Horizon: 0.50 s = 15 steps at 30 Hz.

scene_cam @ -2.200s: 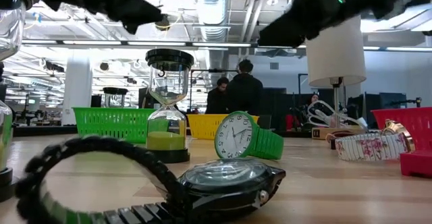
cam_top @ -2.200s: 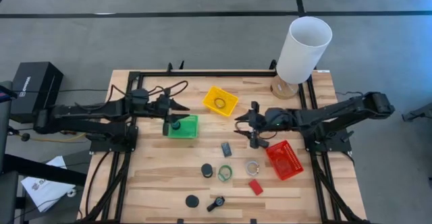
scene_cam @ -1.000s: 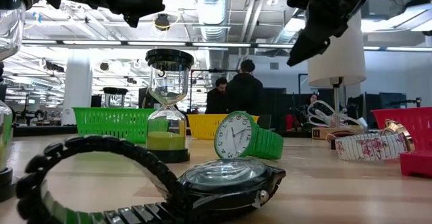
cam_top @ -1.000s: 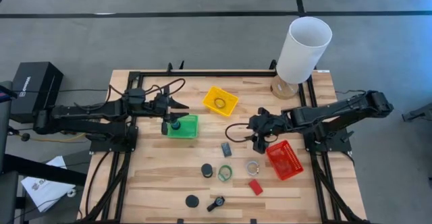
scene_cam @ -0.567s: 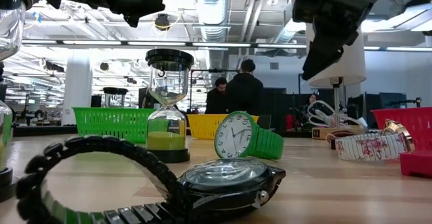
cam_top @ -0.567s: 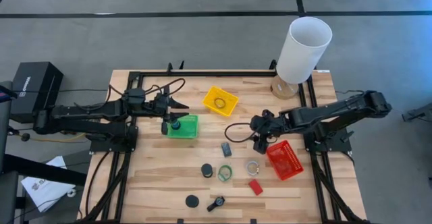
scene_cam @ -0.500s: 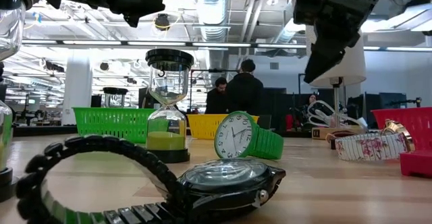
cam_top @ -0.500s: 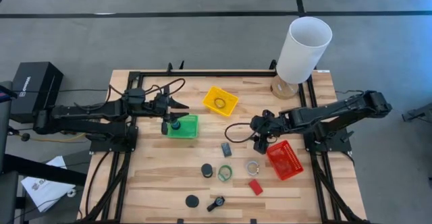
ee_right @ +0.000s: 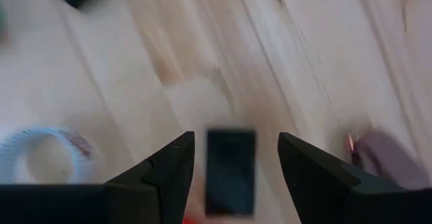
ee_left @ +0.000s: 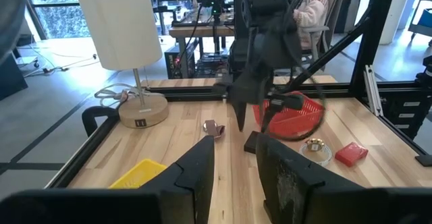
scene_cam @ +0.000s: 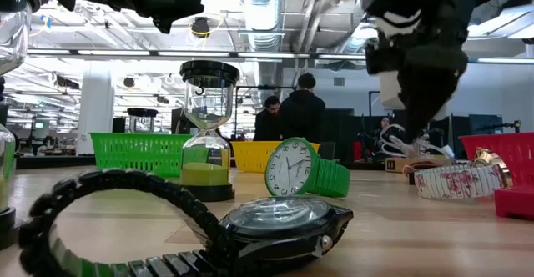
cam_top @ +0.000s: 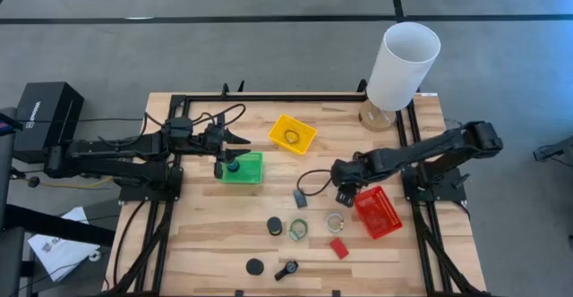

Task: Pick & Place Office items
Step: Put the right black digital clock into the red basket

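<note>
Right wrist view gives you a dark block (ee_right: 230, 171) lying on the counter (ee_right: 324, 55) between the spread fingers of the right gripper (ee_right: 229, 183), not yet pinched. You look to be mid-approach; next, lower squarely and close. High view adds what that one misses: the red tray (cam_top: 377, 212) just beside, and the left gripper (cam_top: 235, 138) waiting above the green tray (cam_top: 253, 175), fingers part-spread, holding nothing.

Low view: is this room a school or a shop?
Neither, probably a robot lab or workshop: bare ceiling pipes, rows of benches with people standing behind, and a metal frame round the wooden table.
</note>
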Motion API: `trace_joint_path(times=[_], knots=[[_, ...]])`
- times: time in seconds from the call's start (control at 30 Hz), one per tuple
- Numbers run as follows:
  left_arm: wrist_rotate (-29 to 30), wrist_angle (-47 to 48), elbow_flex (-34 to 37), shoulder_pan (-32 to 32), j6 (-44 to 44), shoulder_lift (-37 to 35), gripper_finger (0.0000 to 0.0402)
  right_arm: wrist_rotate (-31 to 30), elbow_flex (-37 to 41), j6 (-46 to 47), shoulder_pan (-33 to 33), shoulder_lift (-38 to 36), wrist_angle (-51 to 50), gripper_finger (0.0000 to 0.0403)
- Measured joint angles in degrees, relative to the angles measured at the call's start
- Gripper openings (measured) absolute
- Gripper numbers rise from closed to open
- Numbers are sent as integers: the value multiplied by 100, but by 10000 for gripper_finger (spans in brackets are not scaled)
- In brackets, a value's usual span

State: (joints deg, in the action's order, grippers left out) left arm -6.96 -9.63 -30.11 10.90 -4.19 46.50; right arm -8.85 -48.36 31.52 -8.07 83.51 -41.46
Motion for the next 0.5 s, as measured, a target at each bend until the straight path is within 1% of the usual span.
trace_joint_path(times=[0.13, 0.37, 0.5], knots=[[2, -2, 0, 0, 0, 0, 104, 152, 0, 436, 67, 182, -318, 205], [1, -56, 0, 0, 0, 0, 104, 183, -2, 604, 25, 183, -390, 204], [1, -82, 0, 0, 24, 0, 104, 468, -2, 671, 71, 207, -457, 208]])
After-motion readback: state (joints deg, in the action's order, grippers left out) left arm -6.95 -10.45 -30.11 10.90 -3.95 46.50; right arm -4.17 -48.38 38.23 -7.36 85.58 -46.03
